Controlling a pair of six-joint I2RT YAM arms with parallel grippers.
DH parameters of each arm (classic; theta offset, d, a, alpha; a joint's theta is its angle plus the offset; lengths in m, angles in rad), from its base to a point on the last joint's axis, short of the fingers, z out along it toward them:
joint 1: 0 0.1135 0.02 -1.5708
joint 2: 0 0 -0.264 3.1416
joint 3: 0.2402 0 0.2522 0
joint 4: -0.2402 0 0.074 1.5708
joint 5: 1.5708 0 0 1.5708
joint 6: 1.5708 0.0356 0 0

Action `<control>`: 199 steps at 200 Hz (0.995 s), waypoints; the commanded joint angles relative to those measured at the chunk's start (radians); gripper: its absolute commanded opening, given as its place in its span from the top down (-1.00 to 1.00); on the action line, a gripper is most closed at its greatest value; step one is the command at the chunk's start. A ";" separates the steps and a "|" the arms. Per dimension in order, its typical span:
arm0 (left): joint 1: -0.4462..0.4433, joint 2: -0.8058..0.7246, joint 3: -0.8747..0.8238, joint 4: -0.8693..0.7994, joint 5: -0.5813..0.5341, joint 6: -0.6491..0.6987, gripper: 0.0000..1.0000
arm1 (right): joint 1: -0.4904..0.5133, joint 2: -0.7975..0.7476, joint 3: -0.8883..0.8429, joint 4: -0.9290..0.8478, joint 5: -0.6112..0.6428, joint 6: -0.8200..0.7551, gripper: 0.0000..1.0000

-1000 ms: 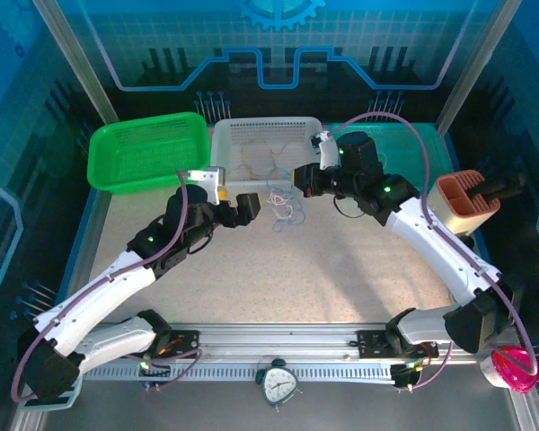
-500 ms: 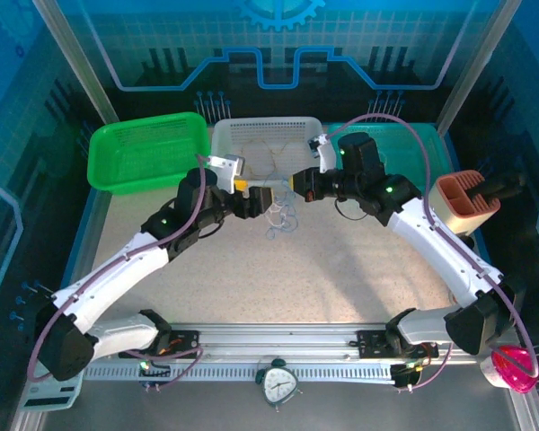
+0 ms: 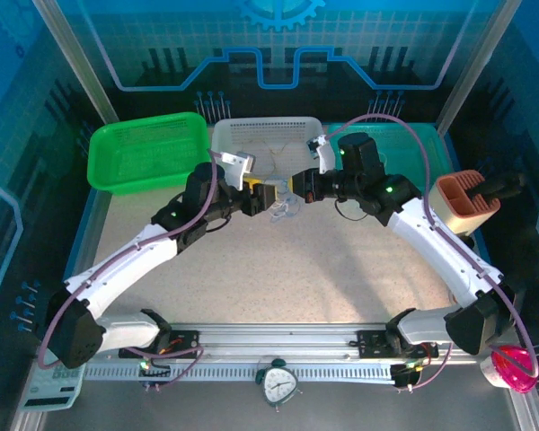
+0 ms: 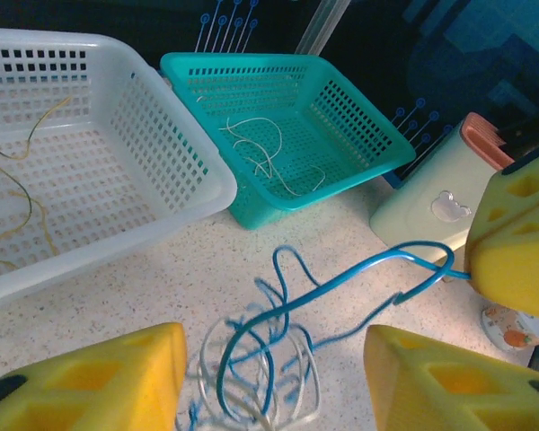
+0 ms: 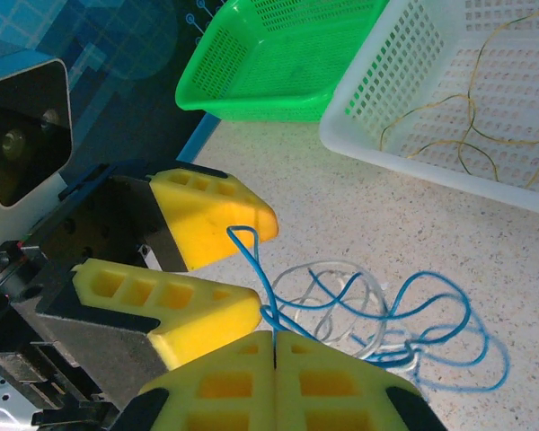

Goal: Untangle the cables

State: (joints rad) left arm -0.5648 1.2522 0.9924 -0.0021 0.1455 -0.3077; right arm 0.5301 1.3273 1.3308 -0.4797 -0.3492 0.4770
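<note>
Right fingers [image 5: 216, 386]: clamped on blue cable [image 5: 254, 269] | left fingers [image 5: 207, 211]: parted, its loop between them

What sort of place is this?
Probably a robot test cell in a lab: blue panel walls in a metal frame, left arm and right arm bolted to a rail, green basket and white basket.

— How do the arms stand?
— Both stretch forward and bend inward at the elbow. The left gripper [image 3: 268, 194] and the right gripper [image 3: 296, 184] face each other tip to tip, just apart.
— And the jaws?
— The left one's yellow fingers [image 4: 99, 377] stand apart with a clear gap between them. The right one's pads [image 5: 216, 386] are pressed flat together, pinching a blue cable [image 5: 266, 301] at the seam.
</note>
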 commanded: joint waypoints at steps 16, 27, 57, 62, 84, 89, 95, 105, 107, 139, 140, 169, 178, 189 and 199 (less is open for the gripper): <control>0.013 0.043 0.006 0.067 0.035 -0.002 0.19 | 0.010 -0.030 0.027 -0.002 -0.011 -0.003 1.00; 0.013 0.050 0.006 0.072 0.033 -0.005 0.32 | 0.010 -0.032 0.025 -0.001 -0.007 -0.003 1.00; 0.015 0.057 0.002 0.080 0.031 -0.017 0.64 | 0.009 -0.035 0.033 -0.002 0.003 -0.005 1.00; 0.014 0.058 0.000 0.079 0.030 -0.019 0.69 | 0.010 -0.034 0.036 -0.003 0.004 -0.006 1.00; 0.015 0.056 -0.009 0.077 0.021 -0.019 0.91 | 0.009 -0.037 0.050 -0.006 0.014 -0.009 1.00; 0.016 0.056 -0.012 0.076 0.018 -0.022 0.96 | 0.009 -0.037 0.055 -0.007 0.017 -0.010 1.00; 0.016 0.055 -0.015 0.075 0.015 -0.021 1.00 | 0.008 -0.038 0.060 -0.009 0.021 -0.012 1.00; 0.016 0.055 -0.019 0.070 0.009 -0.021 1.00 | 0.004 -0.043 0.068 -0.010 0.031 -0.014 1.00; 0.016 0.055 -0.020 0.070 0.008 -0.021 1.00 | 0.005 -0.044 0.070 -0.009 0.033 -0.014 1.00; 0.024 0.049 -0.050 0.069 -0.009 -0.026 1.00 | -0.014 -0.063 0.099 -0.009 0.057 -0.014 1.00; 0.024 0.049 -0.051 0.070 -0.009 -0.025 1.00 | -0.015 -0.065 0.101 -0.010 0.057 -0.015 1.00; 0.032 0.045 -0.073 0.076 -0.015 -0.032 1.00 | -0.028 -0.092 0.109 0.000 0.087 -0.009 1.00; 0.036 0.045 -0.079 0.080 -0.014 -0.034 1.00 | -0.031 -0.097 0.109 0.004 0.089 -0.006 1.00; 0.038 0.043 -0.082 0.083 -0.013 -0.036 1.00 | -0.033 -0.095 0.111 0.007 0.086 -0.004 1.00; 0.040 0.038 -0.084 0.083 -0.012 -0.036 1.00 | -0.033 -0.093 0.106 0.007 0.084 -0.001 1.00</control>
State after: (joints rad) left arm -0.5598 1.3025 0.9443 0.1371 0.1829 -0.3229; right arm 0.5262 1.2930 1.3880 -0.4950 -0.2882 0.4770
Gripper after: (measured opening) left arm 0.052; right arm 0.065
